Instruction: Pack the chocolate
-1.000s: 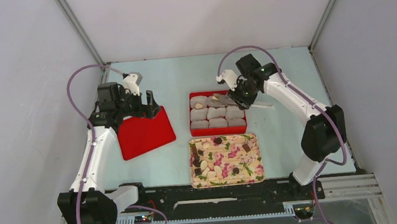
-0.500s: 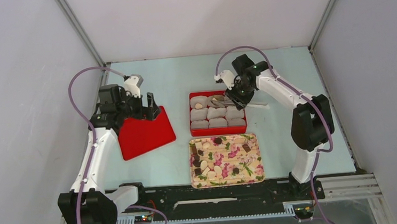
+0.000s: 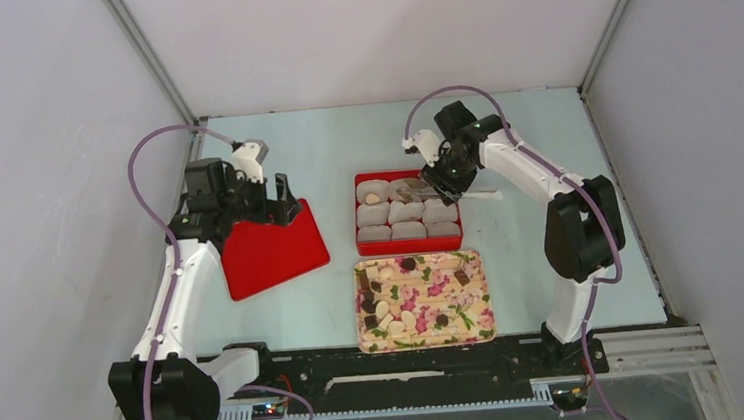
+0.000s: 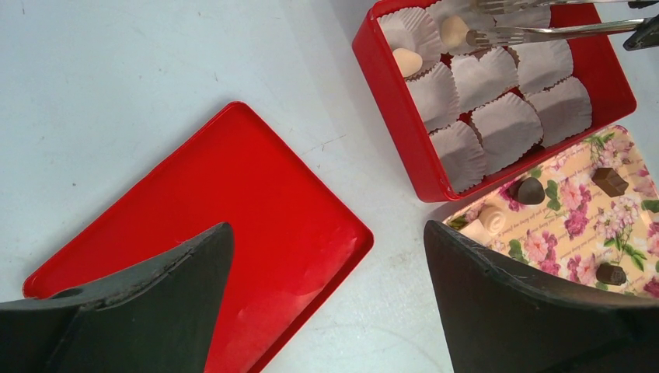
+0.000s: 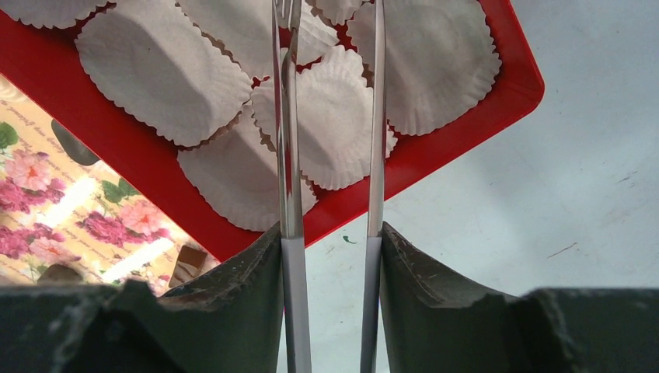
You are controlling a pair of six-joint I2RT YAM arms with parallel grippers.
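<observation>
The right end effector was clamped on a pair of metal tongs above the red box, at the upper middle of the top view. It sat almost where it had been a second earlier, though the arm's elbow had drawn in leftward from the right side. The left end effector, spread wide and holding nothing, hovered over the red lid at left centre, having barely moved. On the pale desk, the lid, the floral tray and the box lay where they had been.

Most of the chocolate lay scattered on the tray at lower centre, cream rounded pieces among dark brown ones, one of them a heart. Two cream pieces sat in the box's white paper cups at the left wrist view's top edge, one alone and one just beside the tong tips, whose tines stood apart.
</observation>
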